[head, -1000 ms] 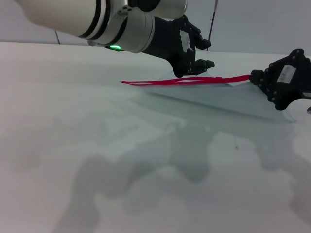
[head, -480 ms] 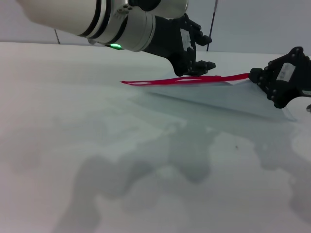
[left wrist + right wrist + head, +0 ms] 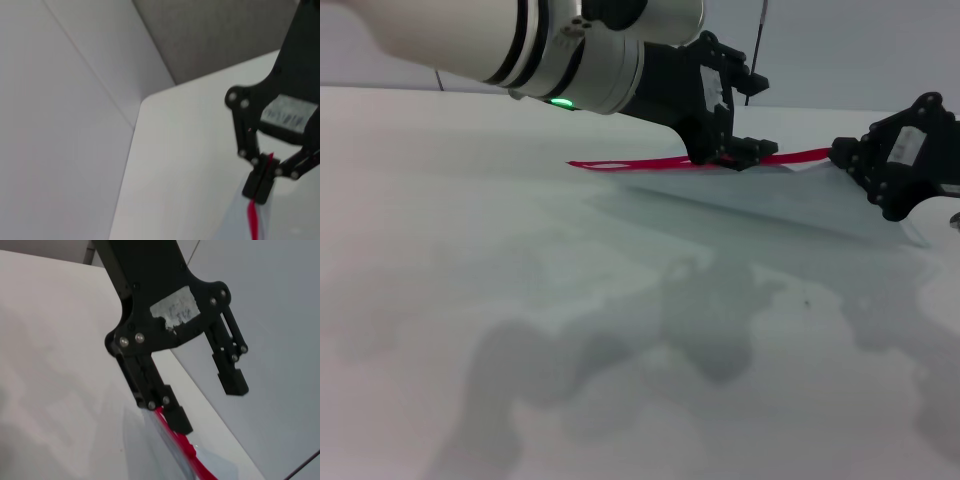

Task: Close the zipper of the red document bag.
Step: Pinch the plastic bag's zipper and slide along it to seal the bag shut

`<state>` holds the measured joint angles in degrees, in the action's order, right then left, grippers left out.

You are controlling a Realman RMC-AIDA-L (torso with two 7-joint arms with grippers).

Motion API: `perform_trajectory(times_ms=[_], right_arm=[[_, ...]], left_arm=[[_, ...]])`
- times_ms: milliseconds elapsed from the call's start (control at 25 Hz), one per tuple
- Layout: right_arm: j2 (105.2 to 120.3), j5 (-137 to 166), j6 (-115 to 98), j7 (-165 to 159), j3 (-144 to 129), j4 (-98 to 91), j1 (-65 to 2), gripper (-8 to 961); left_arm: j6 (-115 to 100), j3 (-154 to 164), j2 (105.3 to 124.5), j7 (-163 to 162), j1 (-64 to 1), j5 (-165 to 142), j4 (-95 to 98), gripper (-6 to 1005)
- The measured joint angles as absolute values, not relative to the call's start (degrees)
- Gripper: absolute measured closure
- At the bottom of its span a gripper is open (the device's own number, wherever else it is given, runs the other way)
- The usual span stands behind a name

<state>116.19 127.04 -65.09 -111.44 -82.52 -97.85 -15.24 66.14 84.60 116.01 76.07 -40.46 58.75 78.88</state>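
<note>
The red document bag [image 3: 800,205] slopes up, translucent, from the white table [image 3: 520,260], toward the far right. Its zipper [image 3: 650,163] shows as a thin red strip along the far long edge. My left gripper [image 3: 732,152] is at the middle of that strip. In the right wrist view the left gripper [image 3: 205,401] stands open, with one fingertip [image 3: 175,417] at the red zipper [image 3: 187,452] and the other apart. My right gripper [image 3: 842,158] is shut on the zipper's right end, and the left wrist view shows its closed fingers [image 3: 257,186] pinching it. I cannot make out the slider.
The table's far edge [image 3: 420,88] runs just behind the bag, with a grey wall beyond. A thin dark rod [image 3: 758,45] stands behind the left gripper. Arm shadows fall on the bare near tabletop.
My left gripper has opened wider at the red strip. The right gripper has kept its hold on the strip's end.
</note>
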Motion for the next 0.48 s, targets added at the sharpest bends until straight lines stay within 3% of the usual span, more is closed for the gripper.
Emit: perform_trajectory(times_ms=[480], right_arm=[[116.26, 122.8, -67.9, -108.9, -80.2, -98.3, -15.3, 935]], left_arm=[[66.2, 84.4, 115.67, 78.4, -40.8, 61.5, 75.8, 352]])
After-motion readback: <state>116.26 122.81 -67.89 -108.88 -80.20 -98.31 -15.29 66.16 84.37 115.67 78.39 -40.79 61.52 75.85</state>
